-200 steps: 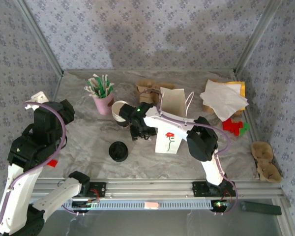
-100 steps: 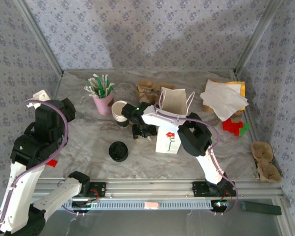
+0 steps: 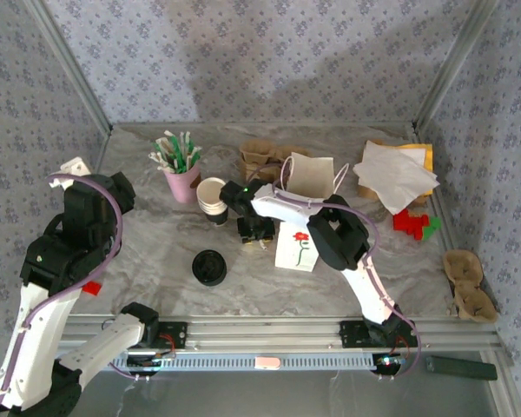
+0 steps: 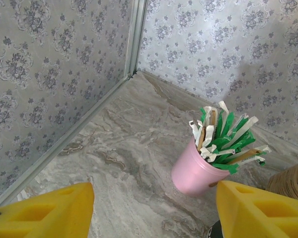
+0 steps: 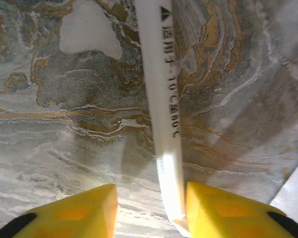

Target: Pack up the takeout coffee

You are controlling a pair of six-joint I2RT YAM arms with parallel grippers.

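Both jaws: apart
Left gripper: wide, empty
Right gripper: narrower, straddling wrapped straw
Overhead: takeout coffee standing alone

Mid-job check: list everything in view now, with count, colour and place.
takeout coffee: one, black-lidded, front centre-left
stack of paper cups: one, white, behind the coffee
pink cup: one, green and white sticks inside, back left
paper bag: one, white with red flower, centre
cardboard carriers: brown, back centre
napkins: pile, white, back right
blocks: red and green, right of bag
pulp tray: one, brown, right edge
white strip: one, printed, flat on table
left gripper: one, yellow, open, left side
right gripper: one, yellow, open, astride the strip
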